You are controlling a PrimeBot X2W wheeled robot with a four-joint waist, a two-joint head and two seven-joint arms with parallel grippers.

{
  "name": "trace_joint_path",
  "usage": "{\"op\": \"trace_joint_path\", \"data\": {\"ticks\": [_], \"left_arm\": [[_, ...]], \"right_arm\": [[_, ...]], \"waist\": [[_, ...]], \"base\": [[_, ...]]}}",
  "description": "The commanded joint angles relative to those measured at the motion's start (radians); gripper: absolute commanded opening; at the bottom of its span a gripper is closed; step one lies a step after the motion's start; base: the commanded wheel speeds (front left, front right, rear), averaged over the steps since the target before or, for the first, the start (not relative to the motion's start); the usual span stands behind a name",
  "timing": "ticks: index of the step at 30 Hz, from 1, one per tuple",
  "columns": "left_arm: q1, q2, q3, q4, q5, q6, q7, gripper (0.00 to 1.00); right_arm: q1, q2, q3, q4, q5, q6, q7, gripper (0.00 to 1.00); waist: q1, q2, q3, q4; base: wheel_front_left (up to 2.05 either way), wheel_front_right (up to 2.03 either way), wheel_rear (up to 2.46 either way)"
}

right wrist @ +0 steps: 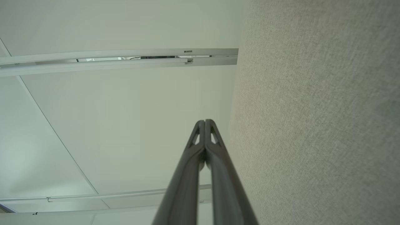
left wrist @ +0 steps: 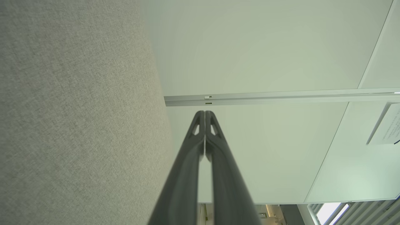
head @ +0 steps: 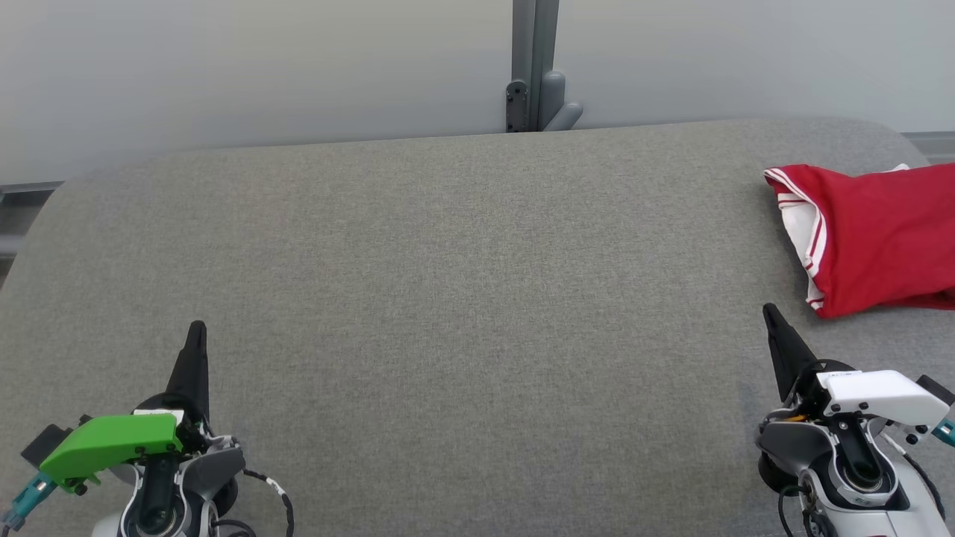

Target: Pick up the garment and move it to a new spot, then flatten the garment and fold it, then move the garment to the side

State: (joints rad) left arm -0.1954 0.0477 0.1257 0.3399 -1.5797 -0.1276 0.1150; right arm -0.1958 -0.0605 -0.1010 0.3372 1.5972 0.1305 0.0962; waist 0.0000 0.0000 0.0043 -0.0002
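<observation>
The garment (head: pixel 880 235) is red with white striped trim and lies folded at the far right of the grey felt table (head: pixel 462 283), partly cut off by the head view's right edge. My left gripper (head: pixel 197 332) rests at the lower left, shut and empty. At the lower right, my right gripper (head: pixel 768 313) is shut and empty too, its tip a short way in front of the garment's near left corner, apart from it. In the left wrist view the left gripper (left wrist: pixel 204 113) has its fingers pressed together, as does the right gripper (right wrist: pixel 205 121) in the right wrist view.
A pale wall runs behind the table, with a grey post and bracket (head: pixel 533 67) at the back centre. The table's back corners are rounded. Wide bare felt lies between the two grippers.
</observation>
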Motion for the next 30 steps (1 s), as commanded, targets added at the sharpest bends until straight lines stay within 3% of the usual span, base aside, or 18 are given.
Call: {"op": "trace_joint_path", "data": {"ticks": [1, 30], "left_arm": [[-0.016, 0.005, 0.005, 0.001, -0.020, -0.006, 0.007, 0.00], [-0.015, 0.005, 0.006, 0.001, -0.022, -0.007, 0.006, 0.00]], "right_arm": [[-0.012, -0.002, -0.004, 0.003, 0.016, 0.000, 0.007, 0.00], [-0.012, 0.002, -0.011, 0.003, 0.014, 0.000, 0.012, 0.00]], "waist": [[0.0000, 0.0000, 0.000, 0.000], [0.0000, 0.0000, 0.000, 0.000]], "base": [[0.00, 0.00, 0.00], [0.00, 0.00, 0.00]]}}
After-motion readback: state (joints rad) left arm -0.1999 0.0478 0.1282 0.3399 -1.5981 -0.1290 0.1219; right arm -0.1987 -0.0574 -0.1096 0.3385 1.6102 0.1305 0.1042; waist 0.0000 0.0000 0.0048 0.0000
